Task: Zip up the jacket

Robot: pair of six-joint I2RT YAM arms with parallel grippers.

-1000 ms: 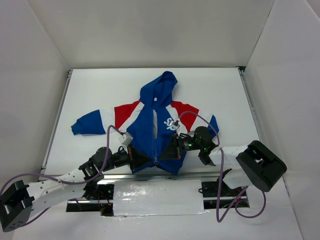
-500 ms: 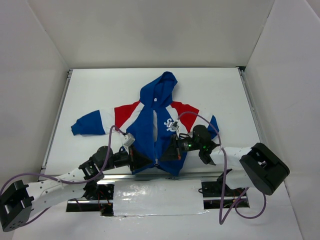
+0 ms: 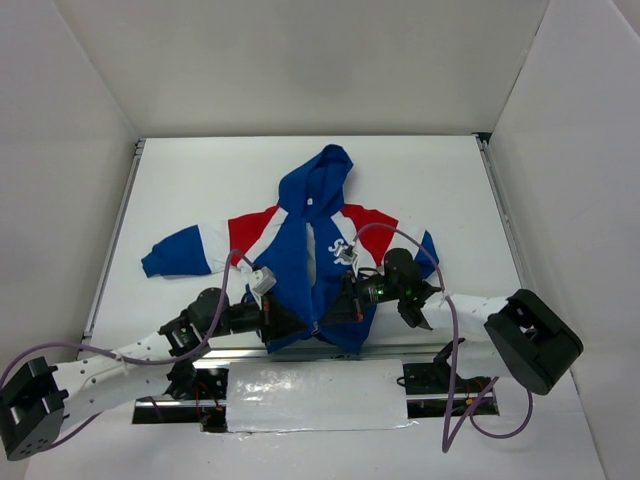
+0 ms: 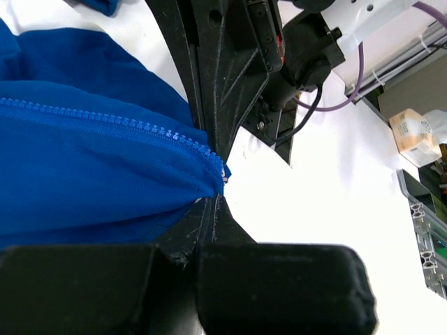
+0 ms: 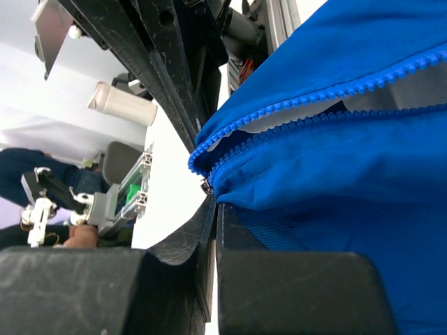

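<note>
Left gripper (image 4: 211, 204) and right gripper (image 5: 212, 206), both clamped shut on the jacket (image 3: 295, 255) hem at 6 o'clock, are holding their positions; zipper (image 4: 119, 124) halves appear aligned for engagement.

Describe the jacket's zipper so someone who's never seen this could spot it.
On the white table lies a blue jacket, hood toward the far edge. Its zipper runs down the front's middle, the only line of blue teeth between blue front panels.

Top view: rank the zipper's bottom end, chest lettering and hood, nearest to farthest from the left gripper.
From the left gripper:
1. Zipper's bottom end, beside it at the near hem.
2. Chest lettering, farther back, rightward.
3. Hood, at the jacket's far end.
</note>
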